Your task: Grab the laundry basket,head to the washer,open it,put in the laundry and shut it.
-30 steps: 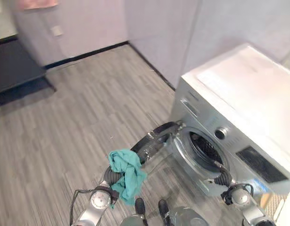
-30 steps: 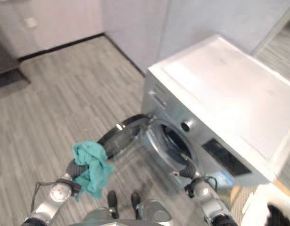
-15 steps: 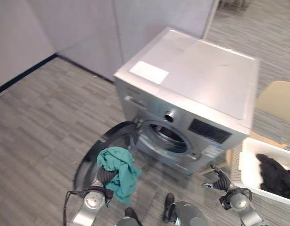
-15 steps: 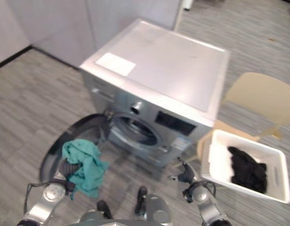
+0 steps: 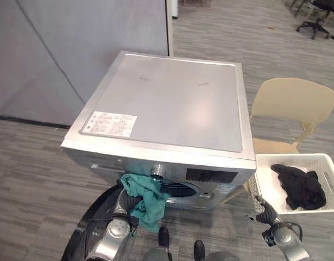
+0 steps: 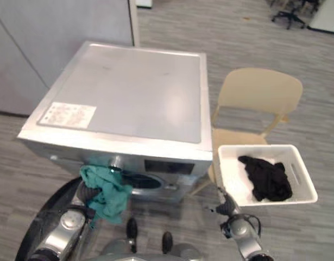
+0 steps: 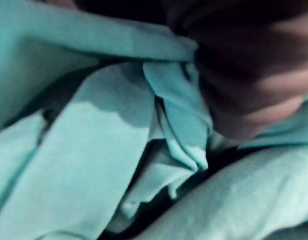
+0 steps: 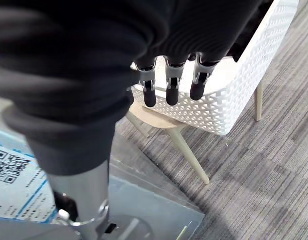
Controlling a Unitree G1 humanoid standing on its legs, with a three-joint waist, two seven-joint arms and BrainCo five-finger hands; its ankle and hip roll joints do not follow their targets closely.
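My left hand (image 5: 125, 204) is shut on a teal cloth (image 5: 146, 197), which hangs right in front of the drum opening (image 5: 180, 190) of the silver washer (image 5: 167, 103). The same teal cloth (image 7: 93, 150) bunches close against the hand in the left wrist view. The washer's round door (image 5: 88, 232) stands swung open at the lower left. A white perforated laundry basket (image 6: 305, 182) holding a black garment (image 6: 267, 178) rests on a beige chair (image 6: 256, 98) right of the washer. My right hand (image 5: 263, 212) hangs open beside the basket (image 8: 234, 100), its fingers (image 8: 169, 87) straight.
A grey partition wall (image 5: 74, 49) stands behind and left of the washer. Grey plank floor (image 5: 31, 174) lies on the left. An office chair base (image 5: 313, 24) shows far back right. The chair's legs (image 8: 186, 150) splay beside the washer's corner.
The whole picture has swung round to face the washer's front from above. The teal cloth in my left hand is now up at the drum opening. My right hand now hangs by the basket.
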